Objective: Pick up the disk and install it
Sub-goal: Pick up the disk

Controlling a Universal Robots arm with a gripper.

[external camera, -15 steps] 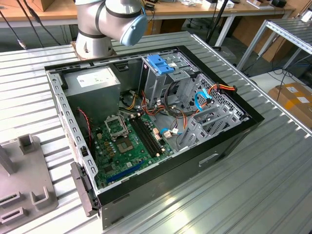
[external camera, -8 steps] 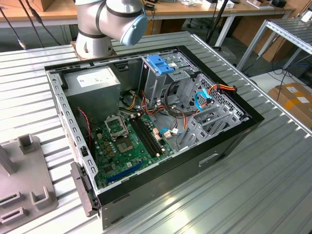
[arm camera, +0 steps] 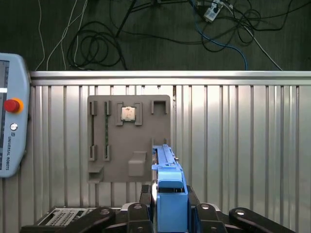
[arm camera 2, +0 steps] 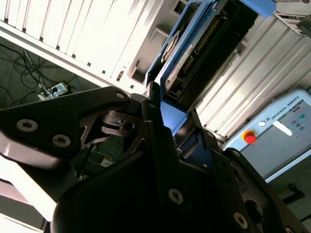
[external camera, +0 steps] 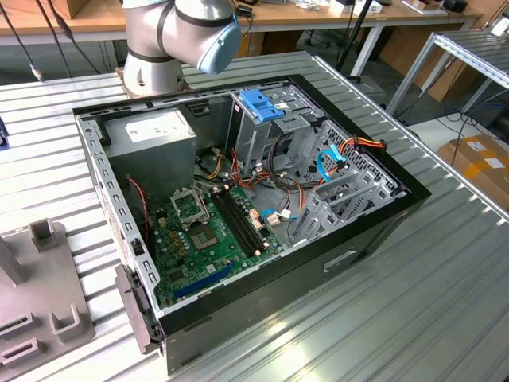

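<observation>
Looking through the first wrist view, we are seeing the gripper clenching its fingers on the disk, which is standing on edge with its blue rail toward the camera, above the grey fixture tray on the ribbed table; we are not able to tell whether it is touching the tray. We are judging that the grasp is taking only one end of the disk, so it may be tilting or slipping; a tilted disk could be catching on the cables or jamming at the narrow bay of the open computer case.
</observation>
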